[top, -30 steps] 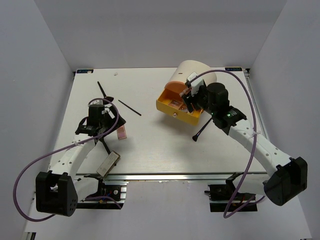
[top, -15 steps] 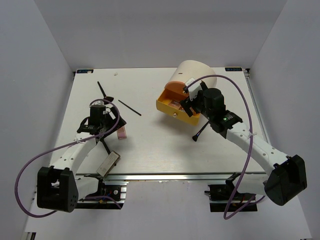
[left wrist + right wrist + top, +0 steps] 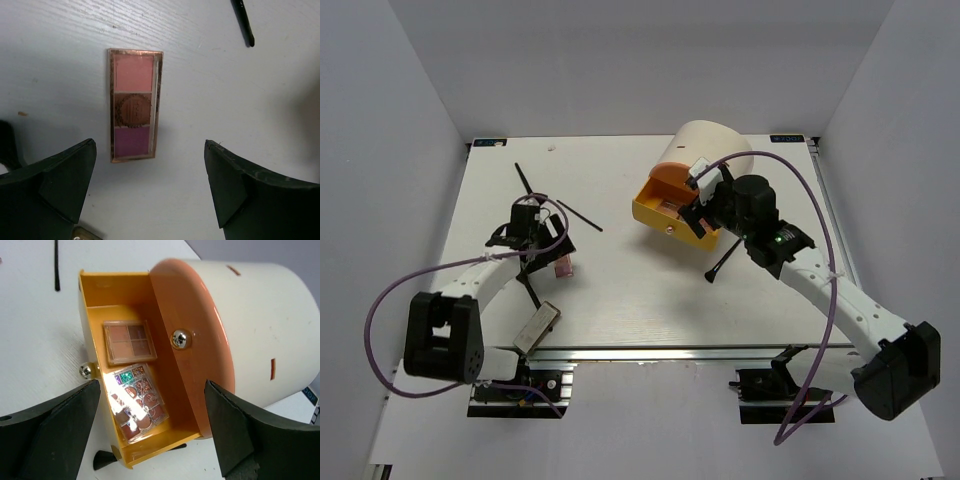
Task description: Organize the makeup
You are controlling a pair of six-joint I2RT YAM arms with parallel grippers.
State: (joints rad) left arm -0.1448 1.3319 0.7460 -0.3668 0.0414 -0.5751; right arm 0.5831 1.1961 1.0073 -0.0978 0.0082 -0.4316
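Observation:
A small eyeshadow palette (image 3: 134, 119) with pink, brown and purple pans lies flat on the white table; it also shows in the top view (image 3: 563, 266). My left gripper (image 3: 148, 150) hovers over its near end, open and empty, and also shows in the top view (image 3: 550, 248). My right gripper (image 3: 152, 390) is open and empty above the open yellow drawer (image 3: 92, 335). In the drawer lie a brown palette (image 3: 129, 342) and a multicoloured palette (image 3: 140, 400). A silvery-beige compact (image 3: 537, 328) lies near the front edge. Thin black brushes (image 3: 578, 215) lie scattered. No sponges are in view.
The cream cylindrical drawer unit (image 3: 710, 150) stands at the back right, its pink front (image 3: 195, 340) shut beside the yellow drawer (image 3: 670, 215). One brush (image 3: 720, 263) lies just in front of the drawer, another (image 3: 525, 178) at the back left, another (image 3: 530, 290) by my left arm.
My left gripper has moved down over the pink palette. My right gripper has stayed over the yellow drawer with only a small shift.

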